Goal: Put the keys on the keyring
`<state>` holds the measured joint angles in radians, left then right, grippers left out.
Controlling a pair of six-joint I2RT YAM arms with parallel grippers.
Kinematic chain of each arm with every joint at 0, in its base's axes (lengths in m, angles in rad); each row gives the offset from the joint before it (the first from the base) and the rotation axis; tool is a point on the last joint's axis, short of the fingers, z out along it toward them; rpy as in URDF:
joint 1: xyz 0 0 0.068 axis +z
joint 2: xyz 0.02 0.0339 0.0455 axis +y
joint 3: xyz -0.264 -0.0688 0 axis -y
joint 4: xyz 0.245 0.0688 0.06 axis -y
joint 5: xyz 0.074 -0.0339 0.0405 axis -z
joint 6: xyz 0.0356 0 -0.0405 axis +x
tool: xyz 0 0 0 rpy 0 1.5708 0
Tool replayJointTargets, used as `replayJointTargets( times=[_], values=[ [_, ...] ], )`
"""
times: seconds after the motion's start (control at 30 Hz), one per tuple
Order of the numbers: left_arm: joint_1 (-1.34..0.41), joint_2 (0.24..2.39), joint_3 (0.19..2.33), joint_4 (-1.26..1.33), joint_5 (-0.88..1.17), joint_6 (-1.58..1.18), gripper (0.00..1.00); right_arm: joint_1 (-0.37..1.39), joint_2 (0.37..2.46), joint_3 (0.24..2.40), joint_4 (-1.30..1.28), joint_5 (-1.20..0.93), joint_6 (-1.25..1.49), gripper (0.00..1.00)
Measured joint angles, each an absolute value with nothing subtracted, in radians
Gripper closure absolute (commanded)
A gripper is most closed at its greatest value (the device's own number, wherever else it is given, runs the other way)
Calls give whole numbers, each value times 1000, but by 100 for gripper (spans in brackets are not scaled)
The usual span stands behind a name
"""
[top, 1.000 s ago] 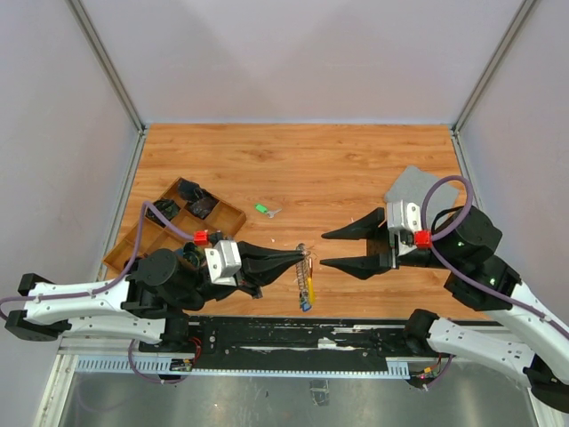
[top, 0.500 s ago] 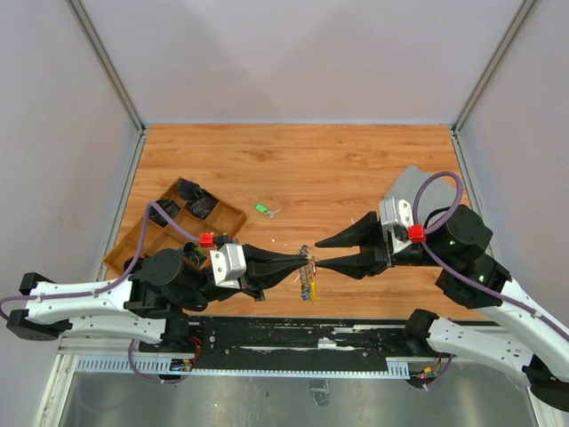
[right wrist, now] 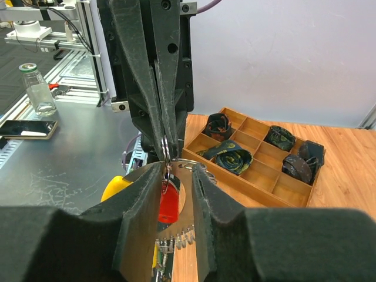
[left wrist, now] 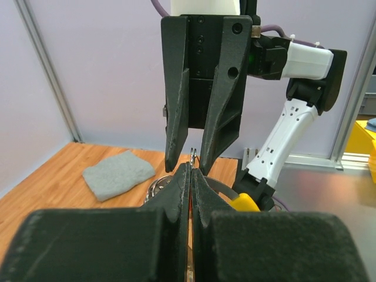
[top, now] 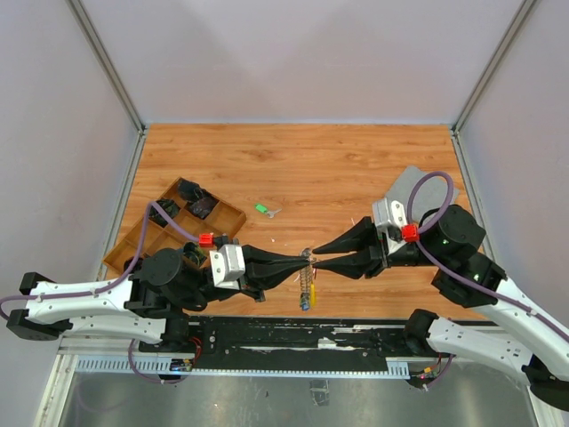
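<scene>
Top external view: wooden table [top: 302, 160] fills mid-frame, with a compartment tray [top: 229, 210] at left and a grey cloth [top: 404, 182] at right, partly behind the right arm. Left gripper [top: 303, 258] and right gripper [top: 315, 257] meet tip to tip at lower centre. Left fingers are pressed together on the keyring [top: 307, 277], which hangs below them, blue and yellow key heads lowest; right fingers are apart, straddling the ring's top. One green-headed key [top: 261, 209] lies loose on the wood, upper left of the grippers.
</scene>
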<state>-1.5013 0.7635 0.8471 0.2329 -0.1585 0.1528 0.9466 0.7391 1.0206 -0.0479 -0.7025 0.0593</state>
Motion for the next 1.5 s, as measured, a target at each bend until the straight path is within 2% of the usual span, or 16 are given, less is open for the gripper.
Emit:
replayJointTargets(
  times=[0.37,0.57,0.67,0.7,0.83,1.0,1.3,1.37,1.5],
  values=[
    [-1501,765,847,252,-159,153,99,947,747,1016,-22,-728,84,82],
    [-1501,770,847,261,-158,153,99,947,747,1016,-18,-741,92,98],
    [-1501,771,847,262,-155,153,99,947,747,1016,-17,-749,97,99],
    [-1501,771,847,263,-155,153,97,947,747,1016,-16,-751,97,99],
    [-1501,772,847,265,-156,152,75,947,747,1019,-29,-749,96,99],
    [-1502,773,847,270,-161,146,58,947,771,1087,-173,-721,65,100],
    [-1502,773,847,248,-186,118,46,947,823,1301,-569,-633,-88,99],
    [-1502,773,848,229,-191,114,38,947,839,1345,-654,-598,-133,100],
    [-1502,776,858,173,-205,99,37,947,888,1436,-834,-542,-218,99]
  ],
)
